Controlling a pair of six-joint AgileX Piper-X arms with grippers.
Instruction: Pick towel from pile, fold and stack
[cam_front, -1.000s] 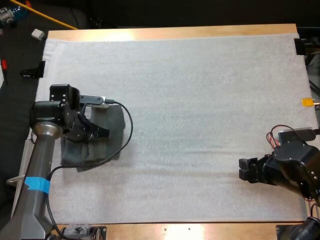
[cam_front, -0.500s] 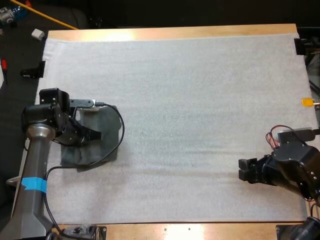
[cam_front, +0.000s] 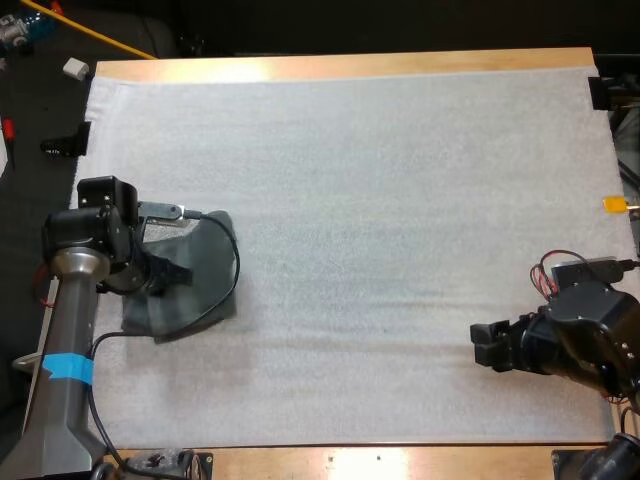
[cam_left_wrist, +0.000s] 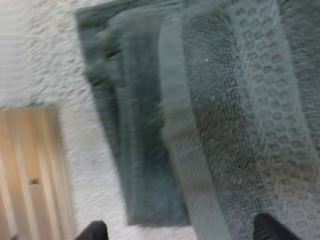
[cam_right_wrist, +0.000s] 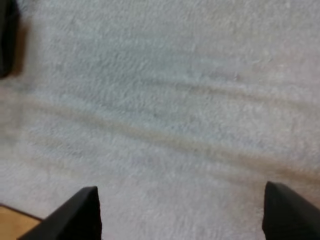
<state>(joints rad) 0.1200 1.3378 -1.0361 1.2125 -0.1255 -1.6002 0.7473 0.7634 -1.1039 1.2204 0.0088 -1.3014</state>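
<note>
A dark grey-green folded towel lies flat near the mat's left edge. My left gripper hovers over its left part. In the left wrist view the towel spreads out in folded layers beneath the gripper, whose fingertips stand wide apart and hold nothing. My right gripper rests low over bare mat at the near right, far from the towel. Its fingers are spread open above the white mat.
The white mat covers most of the wooden table. The table's wood shows just beyond the towel's edge in the left wrist view. Small items and a yellow cable lie off the table at the far left.
My left arm has drawn back toward the mat's left edge, and the towel's right edge now lies a little farther left. My right gripper has crept slightly left.
</note>
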